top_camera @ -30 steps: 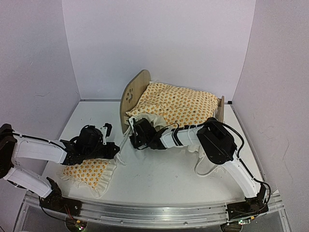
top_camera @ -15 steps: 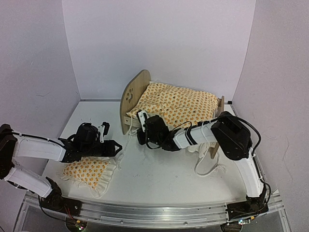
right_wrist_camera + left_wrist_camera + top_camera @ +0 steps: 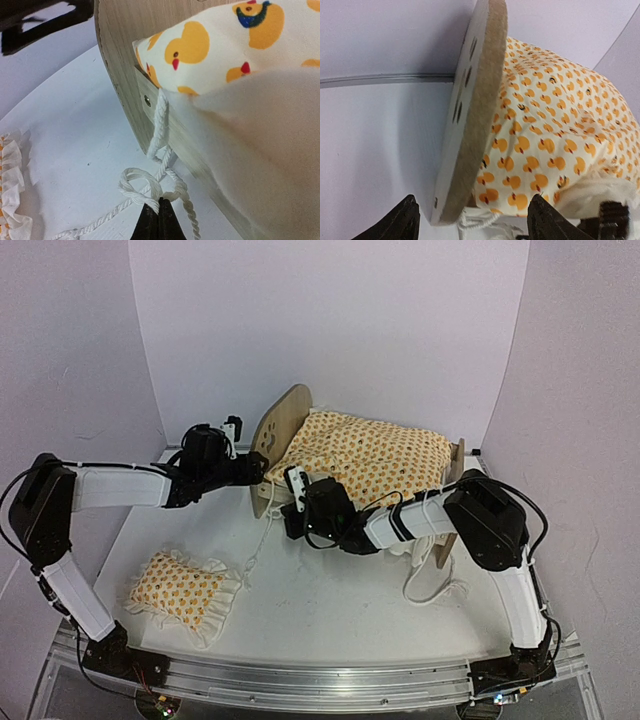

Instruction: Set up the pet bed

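Now | left gripper (image 3: 474, 212) — jaws wide, empty, facing the rounded headboard (image 3: 475, 100) of the light plywood pet bed (image 3: 278, 435), likely to steady it | right gripper (image 3: 159, 216) — shut at white twisted cord (image 3: 160, 130), hold unclear

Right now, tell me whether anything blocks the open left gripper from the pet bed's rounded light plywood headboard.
Nothing visible does. The left gripper faces the rounded light plywood headboard edge-on with open air between; the orange duck-print blanket lies beyond it.
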Action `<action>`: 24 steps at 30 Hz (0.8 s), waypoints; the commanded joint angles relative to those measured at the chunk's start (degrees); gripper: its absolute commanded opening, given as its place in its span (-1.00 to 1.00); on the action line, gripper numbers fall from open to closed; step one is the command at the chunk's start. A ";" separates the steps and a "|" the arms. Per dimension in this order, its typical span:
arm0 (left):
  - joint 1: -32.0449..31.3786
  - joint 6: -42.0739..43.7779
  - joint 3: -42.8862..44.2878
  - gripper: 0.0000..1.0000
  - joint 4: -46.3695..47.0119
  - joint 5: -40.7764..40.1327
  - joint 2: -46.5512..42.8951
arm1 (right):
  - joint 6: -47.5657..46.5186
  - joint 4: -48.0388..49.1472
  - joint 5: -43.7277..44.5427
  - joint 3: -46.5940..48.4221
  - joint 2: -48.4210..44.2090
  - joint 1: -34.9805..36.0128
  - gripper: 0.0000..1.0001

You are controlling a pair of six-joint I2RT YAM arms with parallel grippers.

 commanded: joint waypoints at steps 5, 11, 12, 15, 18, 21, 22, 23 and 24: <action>0.12 10.16 10.46 0.20 1.21 -11.02 7.58 | 1.49 4.91 -1.63 -2.87 -6.74 -0.07 -1.00; -0.09 11.57 9.47 -0.71 1.13 -9.57 7.08 | 2.51 6.25 -2.88 -4.42 -8.08 -0.02 -1.00; -0.26 11.39 8.27 -0.80 1.15 -9.39 5.98 | 2.60 6.28 -3.06 -4.72 -8.56 -0.07 -1.00; -1.63 10.79 4.87 -0.98 0.87 -9.28 1.31 | 3.09 6.60 -4.23 -6.45 -10.31 -0.02 -1.00; -4.64 10.03 1.04 -1.00 0.63 -9.66 -3.85 | 4.19 6.86 -6.00 -9.82 -12.98 0.03 -1.00; -7.65 8.86 -2.54 -1.00 -0.63 -11.09 -8.11 | 5.18 7.88 -8.80 -13.69 -15.76 0.32 -1.00; -8.08 8.03 -3.70 -0.98 -1.23 -11.04 -9.17 | 5.53 8.04 -9.68 -14.76 -16.61 0.36 -1.00; -8.15 6.97 -4.59 -0.85 -1.71 -10.51 -9.99 | 6.08 8.20 -10.65 -15.77 -17.37 0.40 -1.00; -8.22 6.10 -5.48 -0.62 -2.33 -10.02 -10.55 | 6.59 8.28 -11.66 -16.56 -17.86 0.42 -1.00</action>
